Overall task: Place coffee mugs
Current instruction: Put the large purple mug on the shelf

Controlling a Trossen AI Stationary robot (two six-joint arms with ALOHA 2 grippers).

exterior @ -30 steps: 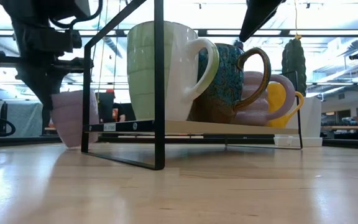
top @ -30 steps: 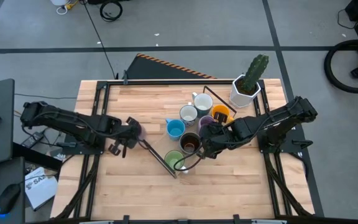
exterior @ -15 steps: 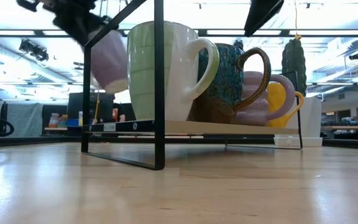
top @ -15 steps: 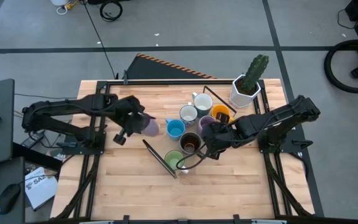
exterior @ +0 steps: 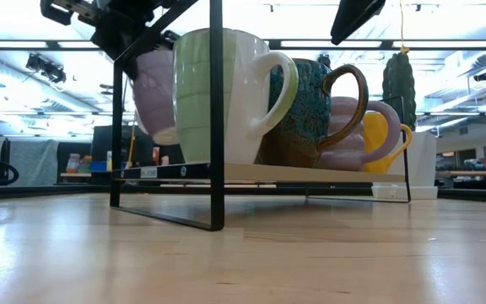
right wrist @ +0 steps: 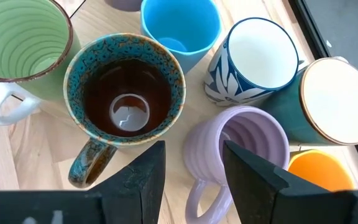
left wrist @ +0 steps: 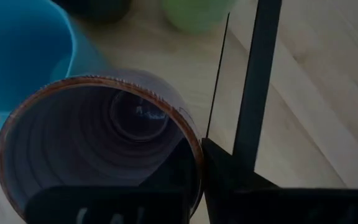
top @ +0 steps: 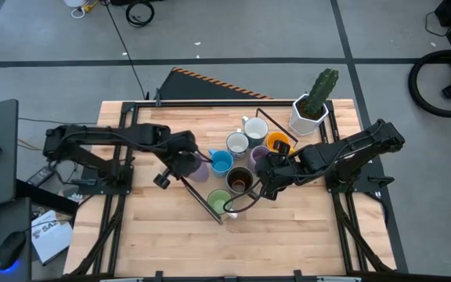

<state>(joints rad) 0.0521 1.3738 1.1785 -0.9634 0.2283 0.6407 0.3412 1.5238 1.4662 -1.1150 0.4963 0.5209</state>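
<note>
A black-framed rack (top: pixel 196 190) with a wooden board (exterior: pixel 310 174) carries several mugs standing on their bases: green (top: pixel 219 202), dark brown (top: pixel 239 180), lavender (top: pixel 261 157), orange (top: pixel 279 143), blue (top: pixel 221 161) and two white (top: pixel 237 144) (top: pixel 254 128). My left gripper (top: pixel 185 163) is shut on a second lavender mug (top: pixel 198 170), just left of the blue mug and above the rack's left end. My right gripper (right wrist: pixel 191 168) is open, hovering over the dark brown mug (right wrist: pixel 124 93) and the lavender mug (right wrist: pixel 241 146), touching neither. My left gripper holds the lavender mug by its brown rim (left wrist: pixel 194 146), one finger (left wrist: pixel 166 183) inside the mug and one (left wrist: pixel 229 183) outside its wall. It comes slanting down from the table's left. The mug (exterior: pixel 154 93) is lifted clear and tilted, hanging below the gripper.
A white faceted pot with a cactus (top: pixel 310 111) stands at the table's far right corner, behind the rack. The rack's upright frame bars (exterior: pixel 216 118) rise close beside the held mug. Bare wood lies along the table's near edge (top: pixel 233 251) and left part.
My left gripper has lifted the lavender mug off the table's left part and carried it right, toward the rack. The mug stood upright on the table a second ago; it now hangs tilted, clear of the table, beside the blue mug. My right arm has kept still.
</note>
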